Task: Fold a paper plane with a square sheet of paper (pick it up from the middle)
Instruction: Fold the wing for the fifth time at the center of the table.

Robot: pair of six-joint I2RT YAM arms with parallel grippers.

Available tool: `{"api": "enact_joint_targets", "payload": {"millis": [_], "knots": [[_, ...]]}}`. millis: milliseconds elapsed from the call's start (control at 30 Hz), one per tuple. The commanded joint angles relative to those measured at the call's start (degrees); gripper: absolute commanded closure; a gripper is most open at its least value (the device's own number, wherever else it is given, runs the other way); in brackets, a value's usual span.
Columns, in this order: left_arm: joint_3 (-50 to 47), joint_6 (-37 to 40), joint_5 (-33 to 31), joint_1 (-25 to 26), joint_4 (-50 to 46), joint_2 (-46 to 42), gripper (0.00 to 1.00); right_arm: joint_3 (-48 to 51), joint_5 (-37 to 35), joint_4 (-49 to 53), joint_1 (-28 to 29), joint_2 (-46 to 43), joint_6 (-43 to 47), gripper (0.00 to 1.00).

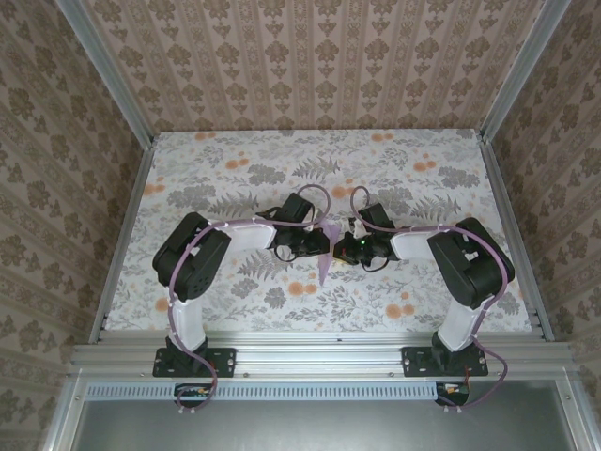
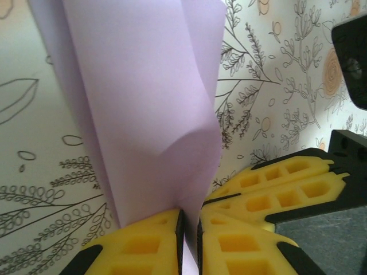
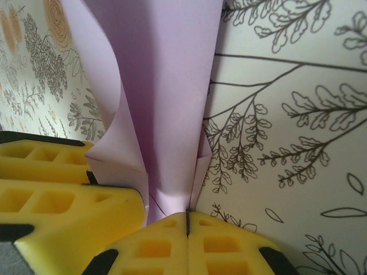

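Note:
The square sheet of paper (image 1: 325,254), pale lilac, is folded into long layers with a pointed tip and hangs above the tabletop between my two grippers. My left gripper (image 1: 314,243) is partly open around one edge of it. In the left wrist view the yellow jaws (image 2: 188,240) stand slightly apart around the sheet of paper (image 2: 143,114), which curves away upward. My right gripper (image 1: 342,247) faces it from the other side. In the right wrist view its jaws (image 3: 187,220) are pressed together on a crease of the sheet of paper (image 3: 166,86). The two grippers nearly touch.
The floral tabletop (image 1: 423,188) lies below both grippers. Aluminium rails (image 1: 319,355) border the near edge, and patterned walls (image 1: 319,56) enclose the back and sides. The right gripper's fingers (image 2: 281,189) show in the left wrist view, the left gripper's fingers (image 3: 51,192) in the right wrist view.

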State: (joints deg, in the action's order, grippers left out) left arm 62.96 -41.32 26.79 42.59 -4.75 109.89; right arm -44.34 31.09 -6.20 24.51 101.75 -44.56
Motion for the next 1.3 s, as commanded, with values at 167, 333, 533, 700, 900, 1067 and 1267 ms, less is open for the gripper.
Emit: {"api": "enact_joint_targets", "payload": {"millis": [167, 333, 533, 700, 900, 1067, 1267], "knots": [[2.63, 1.57, 0.81, 0.74, -1.84, 1.77, 0.84, -0.50, -0.45, 0.61, 0.45, 2.25, 0.61, 0.93], [2.62, 1.93, 0.56, 0.74, -1.90, 3.09, 0.84, -0.14, -0.03, -0.15, 0.45, 1.81, 0.35, 0.94], [2.88, 2.47, 0.63, 0.74, -2.11, 3.76, 0.83, 0.23, 0.07, -0.49, 0.45, 1.26, 0.32, 0.94], [2.98, 3.01, 1.16, 0.74, -2.10, 4.16, 0.78, 0.70, 0.41, -1.40, 0.45, 0.74, -0.26, 0.94], [2.67, 3.98, 1.65, 0.71, -2.19, 3.74, 0.73, 1.17, 0.59, -1.27, -0.03, -1.62, -0.41, 0.94], [2.70, 4.52, 2.54, 0.74, -1.93, 3.55, 0.68, 1.92, 1.33, -1.76, -1.28, -3.95, -0.92, 0.94], [2.02, 4.41, 3.82, 0.74, 0.08, 3.42, 0.65, 3.19, 3.21, -4.22, -3.33, -4.81, -2.27, 0.94]]}}
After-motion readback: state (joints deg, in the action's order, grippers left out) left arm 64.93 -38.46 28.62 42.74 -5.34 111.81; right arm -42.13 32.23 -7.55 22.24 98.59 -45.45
